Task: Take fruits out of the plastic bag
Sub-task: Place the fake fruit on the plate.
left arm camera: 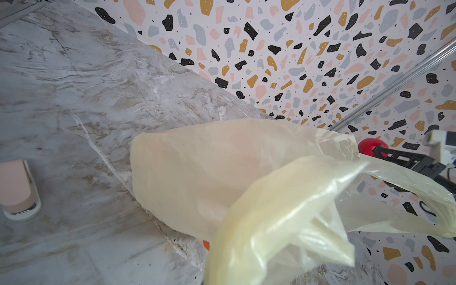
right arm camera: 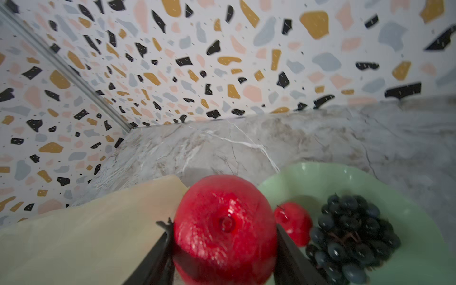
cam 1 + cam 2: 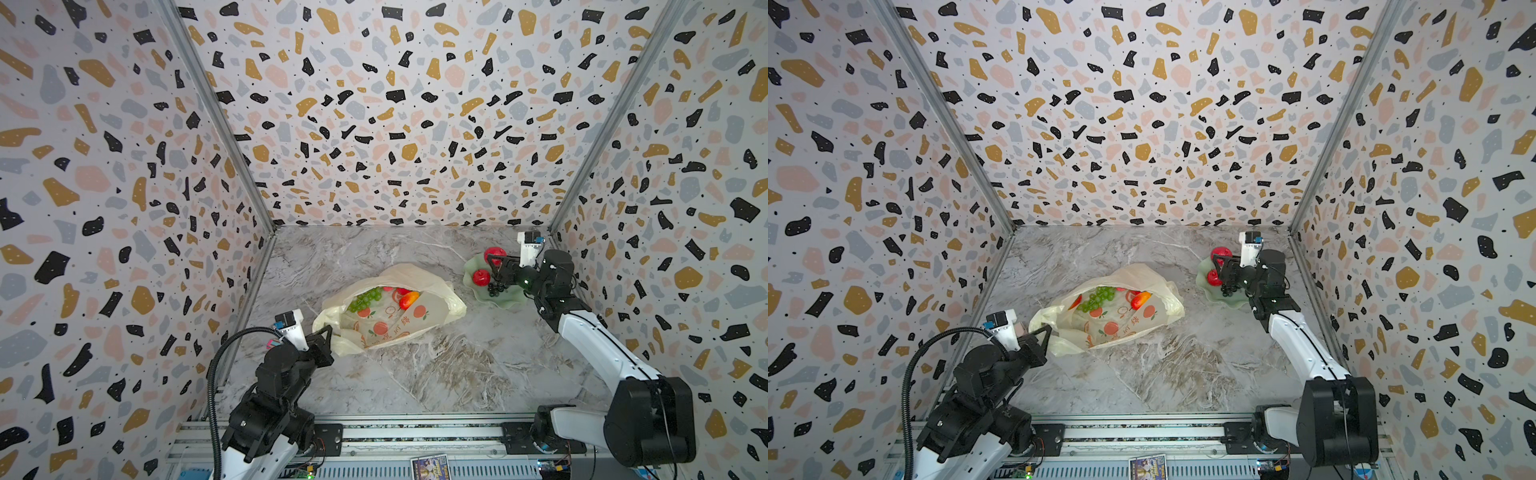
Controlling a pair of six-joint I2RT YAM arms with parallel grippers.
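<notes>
The bag lies in the middle of the table, mouth open. Inside it I can see green grapes, a red-yellow mango-looking fruit and some red bits behind them. So there's plenty left to pull out.

My right gripper is clamped around a big red apple, one finger on each side. It hangs by the far rim of the green dish. It's not touching the dish.

My worry is that the apple is round, hard and really glossy, with only two thin black fingers on it. If I let go this close to the rim, I'd guess it rolls out onto the marble. The dish looks smooth and shallow, with a wavy edge that won't stop much. It could also bump the small apple or the dark grapes already sitting in there.

My left gripper is pinched shut on the near-left edge of the bag. The film is thin, crinkly and see-through cream, with orange fruit printed on it. It looks slippery, so a tug could slide it free or stretch it. Then the mouth flops over the remaining fruit. The grapes are lumpy and probably awkward to grab.
</notes>
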